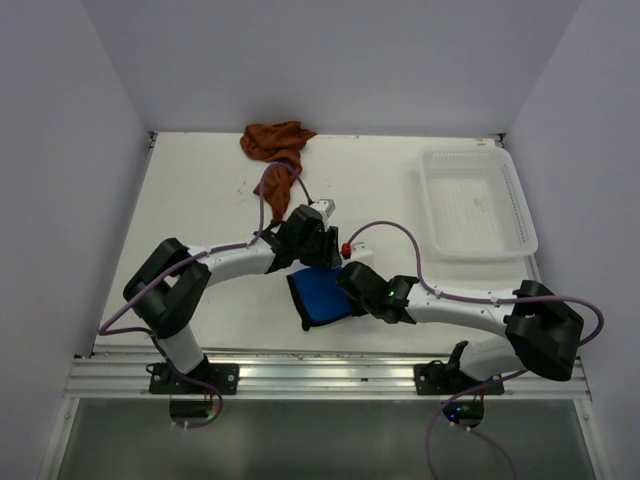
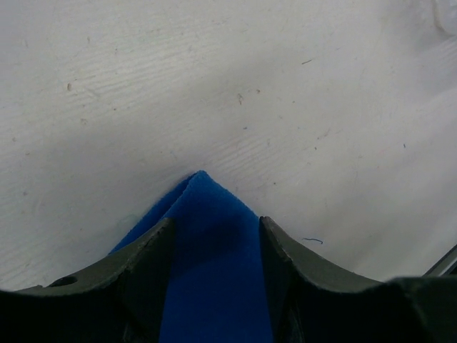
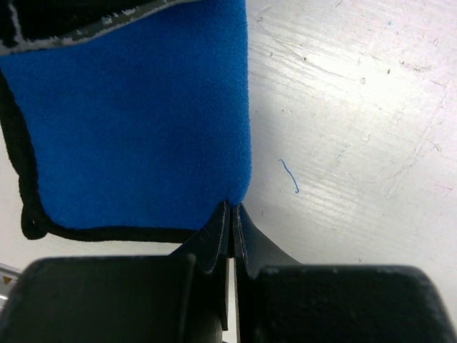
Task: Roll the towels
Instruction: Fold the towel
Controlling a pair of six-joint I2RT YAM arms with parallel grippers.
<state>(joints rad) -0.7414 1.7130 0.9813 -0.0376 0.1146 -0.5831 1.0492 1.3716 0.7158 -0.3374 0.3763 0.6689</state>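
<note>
The blue towel (image 1: 322, 298) lies folded on the white table near the front, between the two arms. My left gripper (image 1: 317, 263) hovers over its far corner. In the left wrist view its fingers (image 2: 153, 246) stand apart, straddling the pointed corner of the blue towel (image 2: 214, 286) without pinching it. My right gripper (image 1: 349, 284) meets the towel's right side. In the right wrist view the right gripper (image 3: 233, 205) is shut, its tips pinching the lower right corner of the blue towel (image 3: 136, 121). The rust-brown towel (image 1: 277, 143) lies crumpled at the table's back edge.
A white mesh basket (image 1: 429, 205) sits at the back right of the table. Purple cables loop over both arms. A metal rail (image 1: 320, 372) runs along the near edge. Grey walls close in the table's left, right and back.
</note>
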